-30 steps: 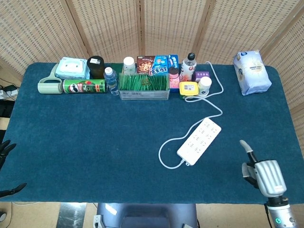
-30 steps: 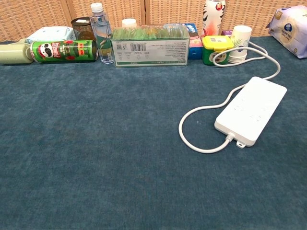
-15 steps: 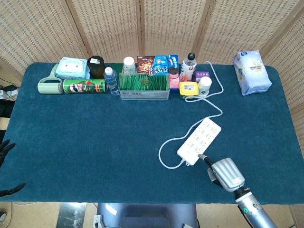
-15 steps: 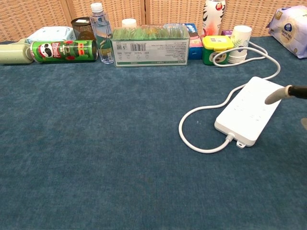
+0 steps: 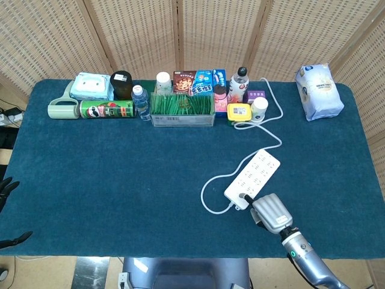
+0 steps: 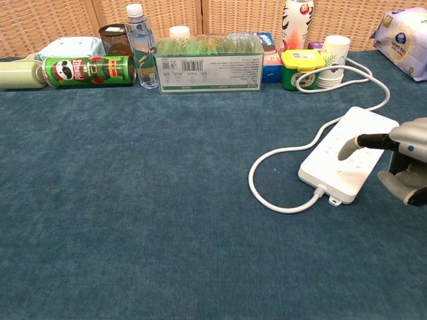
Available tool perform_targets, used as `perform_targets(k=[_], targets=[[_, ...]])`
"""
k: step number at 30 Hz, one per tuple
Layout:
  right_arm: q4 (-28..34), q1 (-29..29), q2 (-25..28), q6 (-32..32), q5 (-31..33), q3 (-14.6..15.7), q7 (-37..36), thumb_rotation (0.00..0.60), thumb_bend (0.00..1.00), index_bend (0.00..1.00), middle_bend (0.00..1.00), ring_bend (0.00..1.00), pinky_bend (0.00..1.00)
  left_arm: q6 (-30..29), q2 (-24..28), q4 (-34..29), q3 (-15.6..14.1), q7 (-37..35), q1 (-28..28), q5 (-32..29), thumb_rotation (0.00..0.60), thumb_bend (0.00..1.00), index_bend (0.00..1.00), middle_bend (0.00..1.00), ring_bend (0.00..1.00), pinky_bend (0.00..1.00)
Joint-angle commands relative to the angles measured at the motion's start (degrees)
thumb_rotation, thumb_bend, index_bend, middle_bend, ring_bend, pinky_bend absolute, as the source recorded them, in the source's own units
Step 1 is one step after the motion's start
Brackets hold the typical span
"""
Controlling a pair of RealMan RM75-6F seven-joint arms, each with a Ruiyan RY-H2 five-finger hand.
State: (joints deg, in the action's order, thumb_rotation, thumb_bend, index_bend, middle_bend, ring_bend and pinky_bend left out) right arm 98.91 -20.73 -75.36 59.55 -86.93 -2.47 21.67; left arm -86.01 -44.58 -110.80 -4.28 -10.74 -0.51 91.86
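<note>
A white power strip (image 5: 253,179) (image 6: 349,152) lies flat on the blue cloth, right of centre, and its white cable (image 5: 212,185) (image 6: 267,167) loops to the left and runs back to the far row. My right hand (image 5: 269,211) (image 6: 403,162) is at the strip's near end. One finger (image 6: 348,145) sticks out over the strip's top face and the others are curled in on nothing. Whether that finger touches the strip is unclear. Only dark fingertips of my left hand (image 5: 7,188) show at the table's left edge, spread apart and holding nothing.
Along the far edge stand a green Pringles can (image 5: 107,109) lying on its side, a water bottle (image 5: 140,102), a clear box of green grass (image 5: 182,109), snack boxes (image 5: 192,83), a yellow container (image 5: 239,111), a paper cup (image 5: 259,107), and at the far right a tissue pack (image 5: 319,91).
My right hand has swung in from the table's right front corner leftwards and forwards to the power strip's near end. The left hand has not moved.
</note>
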Motion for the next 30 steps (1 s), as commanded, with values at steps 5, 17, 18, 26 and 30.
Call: perform_targets(k=[5, 17, 18, 26, 30], targets=[[-0.7, -1.7, -1.0, -2.2, 3.6, -0.6, 3.2, 0.600, 0.73, 0.24, 0.95, 1.00, 1.00, 0.7, -0.2, -0.3, -0.1, 1.1, 0.3, -0.2, 0.600, 0.12, 0.00, 0.00, 0.00, 0.02], [-0.5, -3.2, -1.5, -2.9, 8.1, -0.8, 6.3, 0.600, 0.73, 0.25, 0.96, 1.00, 1.00, 1.4, -0.3, -0.6, 0.1, 1.7, 0.6, -1.0, 0.600, 0.12, 0.00, 0.00, 0.00, 0.02], [-0.5, -3.3, -1.5, -2.9, 8.3, -0.8, 6.4, 0.600, 0.73, 0.25, 0.96, 1.00, 1.00, 1.4, -0.3, -0.6, 0.2, 1.7, 0.6, -1.0, 0.600, 0.12, 0.00, 0.00, 0.00, 0.02], [-0.7, -3.9, -1.8, -2.8, 9.5, -0.4, 7.2, 0.600, 0.73, 0.25, 0.96, 1.00, 1.00, 1.5, -0.2, -0.7, 0.1, 1.7, 0.6, -1.0, 0.600, 0.12, 0.00, 0.00, 0.00, 0.02], [-0.4, -4.3, -1.8, -2.6, 10.2, -0.4, 8.1, 0.600, 0.73, 0.25, 0.96, 1.00, 1.00, 1.6, -0.2, -0.7, 0.1, 1.7, 0.6, -0.9, 0.600, 0.12, 0.00, 0.00, 0.00, 0.02]])
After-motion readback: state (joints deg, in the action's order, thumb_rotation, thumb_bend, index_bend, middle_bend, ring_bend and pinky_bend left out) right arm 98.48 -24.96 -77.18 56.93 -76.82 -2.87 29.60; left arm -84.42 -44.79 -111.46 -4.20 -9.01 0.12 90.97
